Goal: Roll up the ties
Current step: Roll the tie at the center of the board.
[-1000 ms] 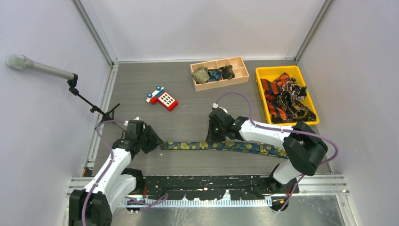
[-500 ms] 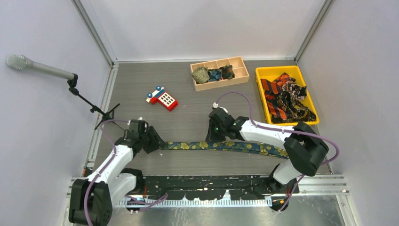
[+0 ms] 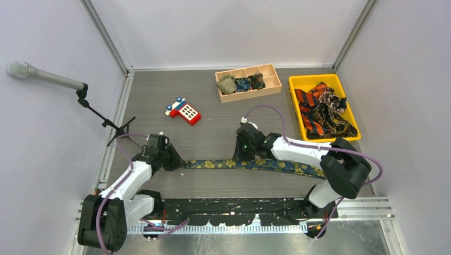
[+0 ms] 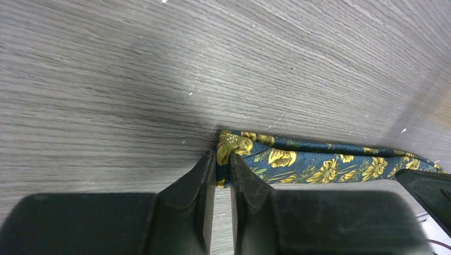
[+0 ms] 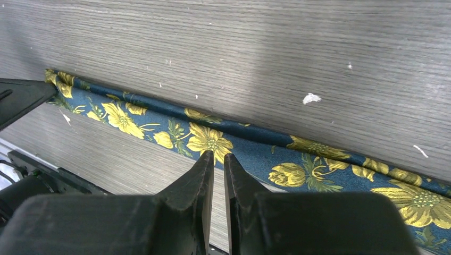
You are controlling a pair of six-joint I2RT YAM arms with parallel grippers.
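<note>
Still on navy tie (image 4: 319, 162) end, left gripper (image 4: 222, 159) slightly rightward.

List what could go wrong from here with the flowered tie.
1. The left gripper pinches only the very end of the navy tie; it may slip out once rolling starts.
2. The right gripper sits at the tie's edge, partway along; pulling there could fold or twist the strip, giving a crooked coil.
</note>
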